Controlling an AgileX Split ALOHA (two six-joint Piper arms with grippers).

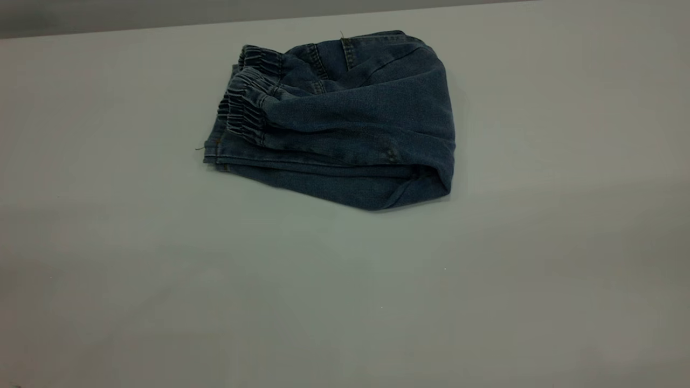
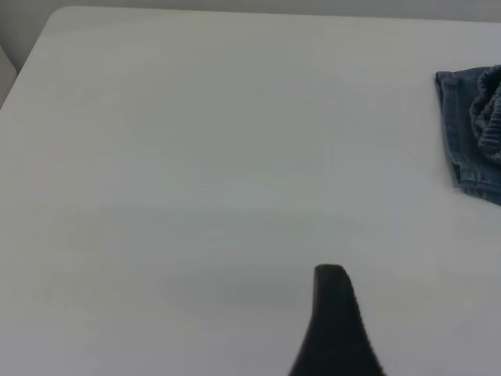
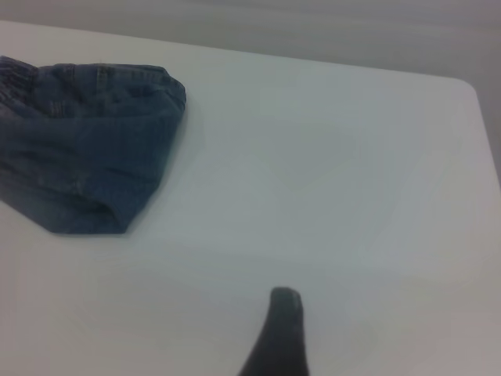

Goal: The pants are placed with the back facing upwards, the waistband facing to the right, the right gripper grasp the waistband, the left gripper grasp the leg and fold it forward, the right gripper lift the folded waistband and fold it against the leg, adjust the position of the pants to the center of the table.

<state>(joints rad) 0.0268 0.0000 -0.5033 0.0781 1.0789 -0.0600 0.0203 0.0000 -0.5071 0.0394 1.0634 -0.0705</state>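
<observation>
Now | pants (image 1: 345,118) folded on table (image 1: 345,302) | no writing readable | pincers' state: cannot tell

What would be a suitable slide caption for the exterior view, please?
Folded pants lie on the table, waistband doubled over at the view's left; neither arm appears in this view.

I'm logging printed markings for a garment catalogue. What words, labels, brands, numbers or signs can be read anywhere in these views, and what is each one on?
None can be read.
The pants lie folded on the table, showing only plain denim, stitching and the gathered waistband; no print or tag faces any camera.
The left gripper and right gripper show only a plain black finger each, without markings.
</observation>
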